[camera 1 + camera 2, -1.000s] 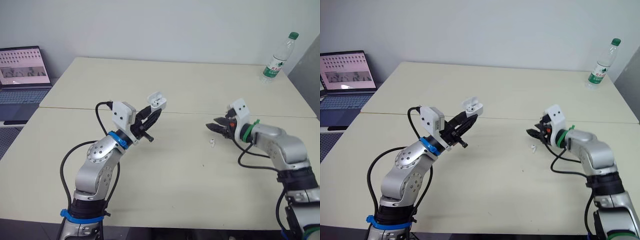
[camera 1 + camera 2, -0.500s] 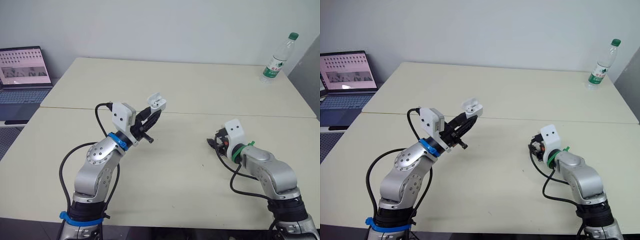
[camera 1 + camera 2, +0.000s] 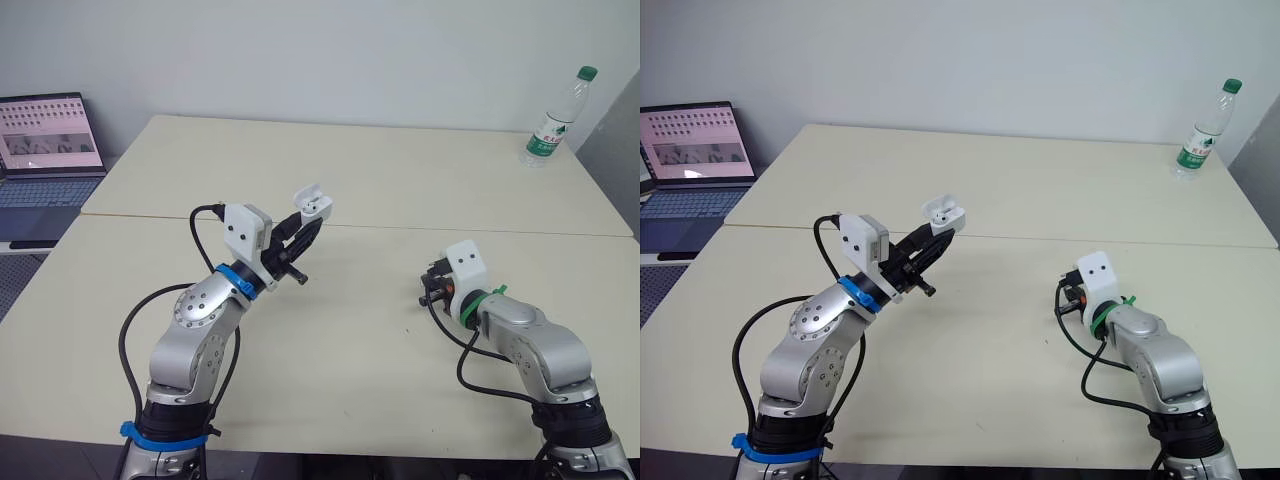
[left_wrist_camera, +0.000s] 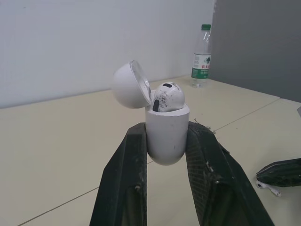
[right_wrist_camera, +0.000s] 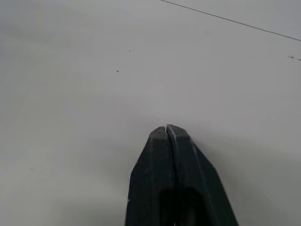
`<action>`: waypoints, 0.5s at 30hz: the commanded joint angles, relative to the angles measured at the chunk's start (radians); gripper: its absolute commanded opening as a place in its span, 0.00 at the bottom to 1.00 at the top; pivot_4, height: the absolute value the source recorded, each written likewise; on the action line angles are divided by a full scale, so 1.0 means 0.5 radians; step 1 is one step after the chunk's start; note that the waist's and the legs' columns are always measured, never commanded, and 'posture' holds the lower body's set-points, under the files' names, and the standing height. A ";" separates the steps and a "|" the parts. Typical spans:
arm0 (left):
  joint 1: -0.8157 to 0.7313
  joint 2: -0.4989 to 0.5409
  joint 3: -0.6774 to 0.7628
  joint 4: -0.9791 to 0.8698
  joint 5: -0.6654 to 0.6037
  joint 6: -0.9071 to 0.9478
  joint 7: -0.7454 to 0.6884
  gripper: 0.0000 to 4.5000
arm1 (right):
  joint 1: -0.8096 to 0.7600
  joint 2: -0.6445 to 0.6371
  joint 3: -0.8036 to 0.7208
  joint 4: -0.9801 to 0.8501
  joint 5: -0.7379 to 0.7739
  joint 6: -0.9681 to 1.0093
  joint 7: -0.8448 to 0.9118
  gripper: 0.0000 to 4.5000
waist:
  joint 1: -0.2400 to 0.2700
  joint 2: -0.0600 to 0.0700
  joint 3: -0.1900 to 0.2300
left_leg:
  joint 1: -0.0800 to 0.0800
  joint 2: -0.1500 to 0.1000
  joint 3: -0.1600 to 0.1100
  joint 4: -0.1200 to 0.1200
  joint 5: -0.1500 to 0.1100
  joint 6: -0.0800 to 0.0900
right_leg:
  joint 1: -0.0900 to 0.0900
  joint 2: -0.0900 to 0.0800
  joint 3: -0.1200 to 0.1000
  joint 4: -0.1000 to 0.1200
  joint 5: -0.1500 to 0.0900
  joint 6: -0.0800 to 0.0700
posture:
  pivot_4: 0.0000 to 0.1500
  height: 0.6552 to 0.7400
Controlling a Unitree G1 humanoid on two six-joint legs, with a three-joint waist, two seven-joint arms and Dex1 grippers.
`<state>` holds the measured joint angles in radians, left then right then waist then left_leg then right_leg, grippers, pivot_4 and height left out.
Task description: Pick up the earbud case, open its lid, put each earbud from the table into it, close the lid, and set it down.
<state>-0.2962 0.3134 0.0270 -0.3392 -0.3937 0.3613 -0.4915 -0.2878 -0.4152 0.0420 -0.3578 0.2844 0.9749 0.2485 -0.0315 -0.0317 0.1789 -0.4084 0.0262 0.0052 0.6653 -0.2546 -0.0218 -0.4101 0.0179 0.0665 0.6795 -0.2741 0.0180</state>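
My left gripper (image 3: pixel 311 224) is raised over the table's left half and shut on the white earbud case (image 3: pixel 316 203). The case's lid (image 4: pixel 129 84) is tipped open, and one earbud (image 4: pixel 168 96) sits inside. My right gripper (image 3: pixel 428 296) points down at the table on the right side. Its fingers (image 5: pixel 155 155) are pressed together with a thin white sliver at their tips. In the left wrist view, the second white earbud (image 4: pixel 270 188) lies right at the right gripper's black fingertips (image 4: pixel 282 170).
A water bottle (image 3: pixel 553 118) stands at the far right corner of the beige table (image 3: pixel 400 180). A laptop (image 3: pixel 45 150) sits off the table's left side. A seam runs across the table behind both grippers.
My right arm swung down and turned its gripper onto the table where the loose earbud lay. Its fingers went from open to shut. The left gripper and case stayed still.
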 commanded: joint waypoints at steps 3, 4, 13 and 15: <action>-0.019 -0.005 0.008 -0.063 0.002 -0.047 0.009 0.17 | 0.021 -0.016 0.008 -0.028 -0.030 0.012 0.020 0.01 | 0.000 0.000 0.000 | 0.000 0.000 0.000 0.000 0.000 0.000 | 0.000 0.000 0.000 0.000 0.000 0.000 | 1.00 1.00; -0.017 -0.005 0.009 -0.063 0.002 -0.048 0.009 0.17 | 0.018 -0.016 0.006 -0.027 -0.033 0.010 0.025 0.01 | 0.000 0.000 0.000 | 0.000 0.000 0.000 0.000 0.000 0.000 | 0.000 0.000 0.000 0.000 0.000 0.000 | 1.00 1.00; -0.006 -0.019 0.005 -0.066 0.006 -0.057 0.016 0.17 | -0.083 -0.010 -0.055 -0.007 -0.044 -0.076 0.064 0.01 | 0.000 0.000 0.000 | 0.000 0.000 0.000 0.000 0.000 0.000 | 0.000 0.000 0.000 0.000 0.000 0.000 | 1.00 1.00; -0.002 -0.020 0.003 -0.068 0.008 -0.060 0.017 0.17 | -0.078 0.008 -0.082 -0.023 -0.035 -0.050 0.048 0.04 | 0.000 0.000 0.000 | 0.000 0.000 0.000 0.000 0.000 0.000 | 0.000 0.000 0.000 0.000 0.000 0.000 | 1.00 1.00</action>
<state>-0.2943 0.3088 0.0268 -0.3392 -0.3921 0.3595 -0.4887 -0.3121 -0.4139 0.0300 -0.3425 0.2651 0.9634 0.2780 -0.0314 -0.0317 0.1790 -0.4083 0.0263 0.0052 0.6653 -0.2546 -0.0218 -0.4102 0.0180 0.0666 0.6796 -0.2741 0.0179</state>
